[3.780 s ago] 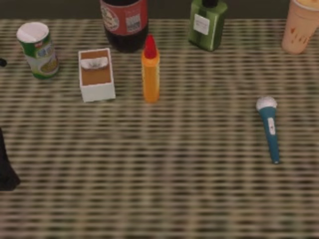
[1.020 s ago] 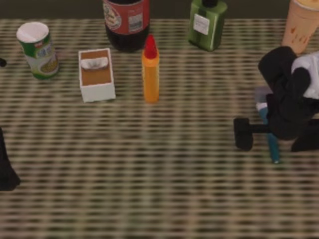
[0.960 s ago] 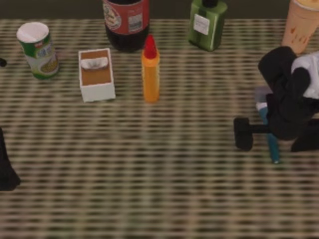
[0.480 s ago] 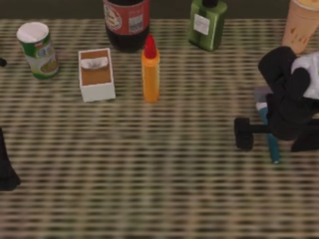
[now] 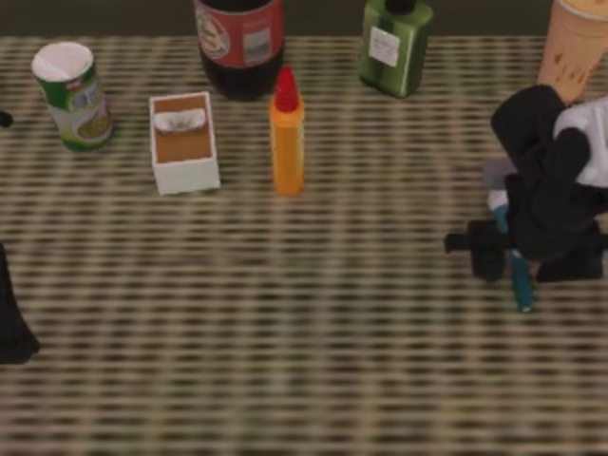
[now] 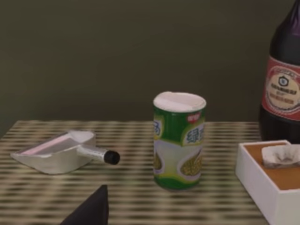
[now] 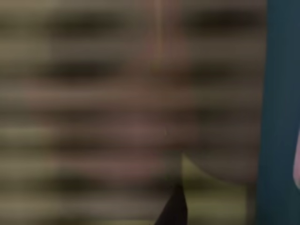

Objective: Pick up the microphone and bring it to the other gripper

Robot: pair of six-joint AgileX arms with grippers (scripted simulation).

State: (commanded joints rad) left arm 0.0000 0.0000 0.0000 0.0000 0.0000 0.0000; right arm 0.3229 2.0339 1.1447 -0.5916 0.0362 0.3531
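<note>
The microphone (image 5: 522, 285) lies on the woven mat at the right, its teal handle pointing toward the front edge and its white head mostly hidden under my right arm. My right gripper (image 5: 525, 256) is down over it, open, one finger on each side of the handle and a gap still showing on both sides. The right wrist view shows the teal handle (image 7: 281, 112) close up beside one black fingertip (image 7: 176, 208). The left gripper (image 5: 11, 328), the other gripper, stays parked at the left edge, open, with only one fingertip (image 6: 91, 211) showing in its wrist view.
A yellow bottle with a red cap (image 5: 287, 133), a white box (image 5: 183, 142) and a green can (image 5: 74, 95) stand at the back left. A dark bottle (image 5: 237, 43), a green bottle (image 5: 394, 43) and an orange cup (image 5: 575, 47) line the back edge. A white scoop (image 6: 56, 152) lies near the can.
The right arm came in over the microphone. In the last half second its two fingers have drawn inward toward the handle. The microphone and left arm have not moved.
</note>
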